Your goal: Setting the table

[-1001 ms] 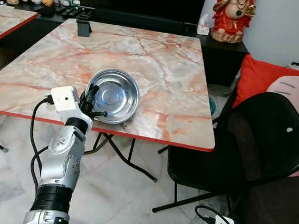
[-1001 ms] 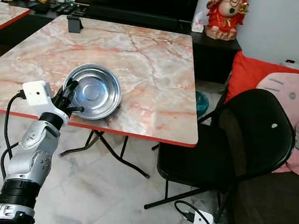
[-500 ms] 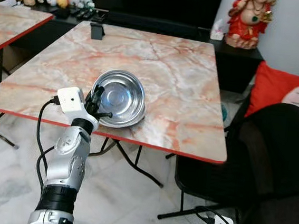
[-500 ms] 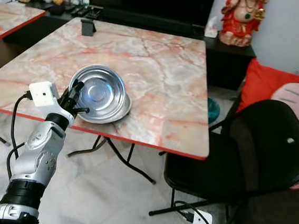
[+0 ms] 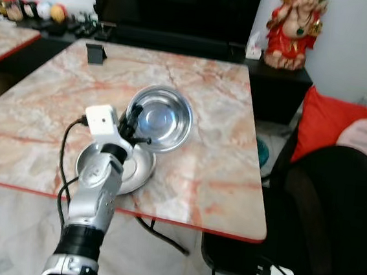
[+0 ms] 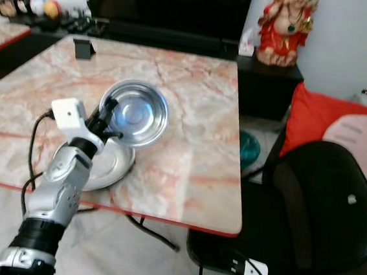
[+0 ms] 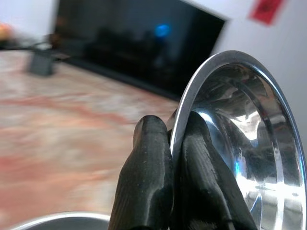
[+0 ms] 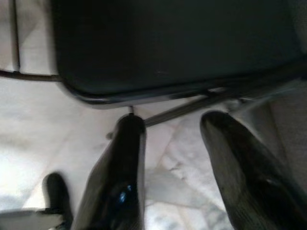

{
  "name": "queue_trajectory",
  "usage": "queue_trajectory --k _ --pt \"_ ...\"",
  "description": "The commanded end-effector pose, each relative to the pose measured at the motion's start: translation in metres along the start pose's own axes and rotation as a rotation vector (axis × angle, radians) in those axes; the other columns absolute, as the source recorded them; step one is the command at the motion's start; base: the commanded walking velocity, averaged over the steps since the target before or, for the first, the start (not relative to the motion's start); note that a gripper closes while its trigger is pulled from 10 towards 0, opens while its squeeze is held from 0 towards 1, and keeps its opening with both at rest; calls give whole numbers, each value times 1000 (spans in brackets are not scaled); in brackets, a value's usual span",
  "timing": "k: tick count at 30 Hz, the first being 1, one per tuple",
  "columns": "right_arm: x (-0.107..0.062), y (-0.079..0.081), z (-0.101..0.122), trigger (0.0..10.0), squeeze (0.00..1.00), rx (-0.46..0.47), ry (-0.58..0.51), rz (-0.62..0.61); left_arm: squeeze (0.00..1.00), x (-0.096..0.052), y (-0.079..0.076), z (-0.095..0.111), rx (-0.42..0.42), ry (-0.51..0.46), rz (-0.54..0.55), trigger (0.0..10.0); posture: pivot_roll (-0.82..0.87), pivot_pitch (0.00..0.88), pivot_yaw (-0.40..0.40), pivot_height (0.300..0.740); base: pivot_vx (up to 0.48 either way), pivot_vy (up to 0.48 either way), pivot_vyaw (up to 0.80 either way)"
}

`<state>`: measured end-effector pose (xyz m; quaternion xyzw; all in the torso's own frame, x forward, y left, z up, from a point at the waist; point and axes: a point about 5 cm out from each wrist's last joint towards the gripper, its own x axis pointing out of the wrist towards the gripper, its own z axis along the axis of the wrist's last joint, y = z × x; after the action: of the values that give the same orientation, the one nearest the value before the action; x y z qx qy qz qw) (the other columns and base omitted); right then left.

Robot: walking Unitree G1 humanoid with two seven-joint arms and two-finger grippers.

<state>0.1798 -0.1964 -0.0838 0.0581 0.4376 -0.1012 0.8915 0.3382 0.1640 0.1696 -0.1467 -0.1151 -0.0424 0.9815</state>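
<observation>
Left gripper (image 5: 134, 125) is pinching the rim of a steel bowl (image 5: 162, 118), one finger inside, one outside; the left wrist view shows both fingers (image 7: 146, 182) squeezed tight on the rim edge. The bowl is lifted and tilted, its open side facing the head camera, hanging over the marble table (image 5: 200, 171). A second steel bowl (image 5: 135, 170) is sitting flat on the table directly below and nearer the front edge, partly hidden behind the left arm; its rim is just showing at the edge of the left wrist view (image 7: 62, 221).

Right gripper (image 8: 177, 153) is hanging low beside the black chair (image 5: 332, 217), fingers spread wide, holding nothing; behind them the right wrist view shows the chair seat, its frame and floor tiles, all blurred.

No readable writing anywhere. A small black stand (image 5: 95, 53) is sitting at the table's far left corner. Red figurine (image 5: 291, 28) on the dark cabinet is cut off at the top. The small items on the shelf at far left are too blurred to identify. Red cushion (image 5: 325, 118) and a pink one are cropped by the right edge. Head views are slightly motion-blurred.
</observation>
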Motion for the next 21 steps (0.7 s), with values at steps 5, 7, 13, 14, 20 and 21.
queue_trajectory --k 5,7,13,14,20,21 --pt "-2 -5 -8 10000 0 12 26 -15 0 3 -3 8 -2 -7 0 10000 52 0 -45 740 0 0 0" --pt "-2 -5 -8 10000 0 12 27 -15 0 3 2 11 -3 -2 22 10000 52 0 -45 740 0 0 0" --pt "-2 -5 -8 10000 0 12 27 -16 0 1 23 17 18 52 128 10000 54 0 -43 740 0 0 0" --pt "-2 -5 -8 10000 0 13 27 -16 0 0 31 18 30 74 169 10000 54 0 -43 740 0 0 0" --pt "-2 -5 -9 10000 0 10 32 -10 0 -2 53 23 -50 207 210 10000 60 0 -46 740 0 0 0" --pt "-2 -5 -9 10000 0 8 32 -9 0 -2 54 22 -61 243 210 10000 60 0 -46 740 0 0 0"
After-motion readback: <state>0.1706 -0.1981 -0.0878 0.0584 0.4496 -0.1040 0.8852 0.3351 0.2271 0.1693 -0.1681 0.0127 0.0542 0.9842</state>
